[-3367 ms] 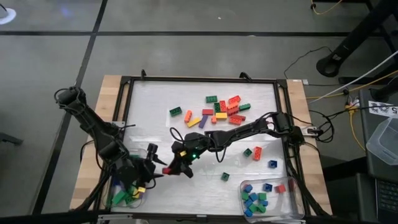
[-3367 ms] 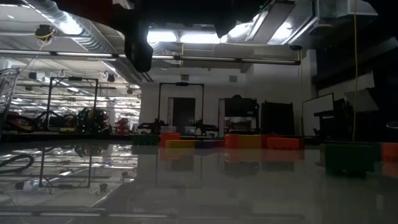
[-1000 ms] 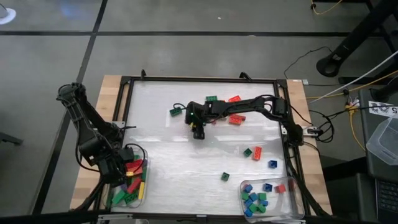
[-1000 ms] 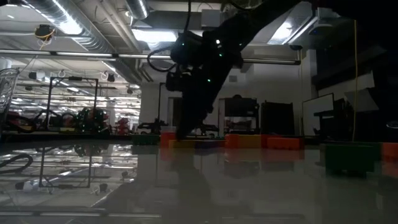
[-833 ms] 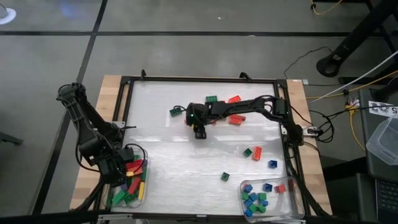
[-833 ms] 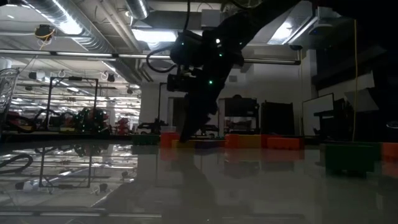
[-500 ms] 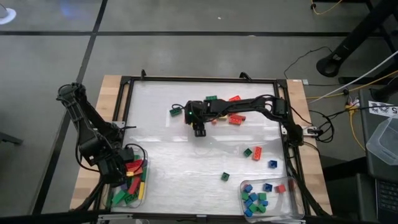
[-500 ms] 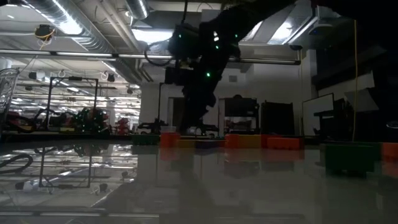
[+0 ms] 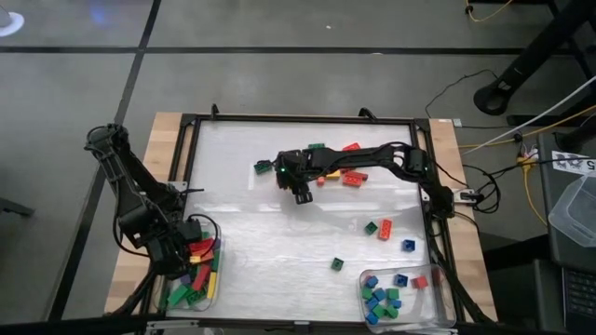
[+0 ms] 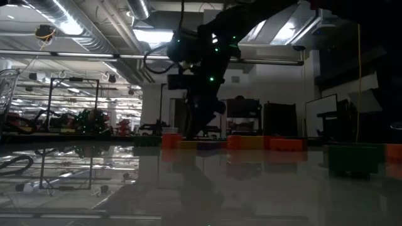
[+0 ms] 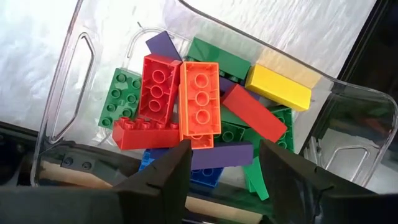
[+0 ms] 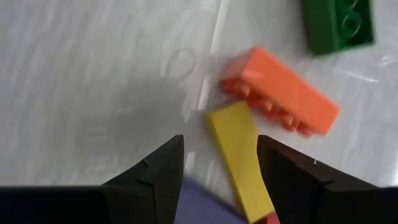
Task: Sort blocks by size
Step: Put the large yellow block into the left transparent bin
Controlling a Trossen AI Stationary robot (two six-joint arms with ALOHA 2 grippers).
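- Right gripper [image 12: 219,180] hung open and empty over the far pile — yellow block [image 12: 238,158] touching the orange block [image 12: 281,98]; closing might catch both.
- Left gripper [image 11: 222,168] was open above its near-left tray [image 11: 62,81].

Red, orange, yellow, green, purple blocks [image 11: 199,102] fill a clear tray [image 11: 62,74].
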